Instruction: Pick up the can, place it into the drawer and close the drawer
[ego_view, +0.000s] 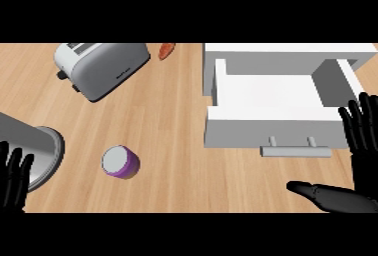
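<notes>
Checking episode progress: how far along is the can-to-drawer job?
Done: the drawer stands open, nothing visible inside. In hand: nothing; the left hand at the lower left edge and the right hand beside the drawer front are both open. The can stands on the counter, untouched. Left: pick it up, place it in, close the drawer.
</notes>
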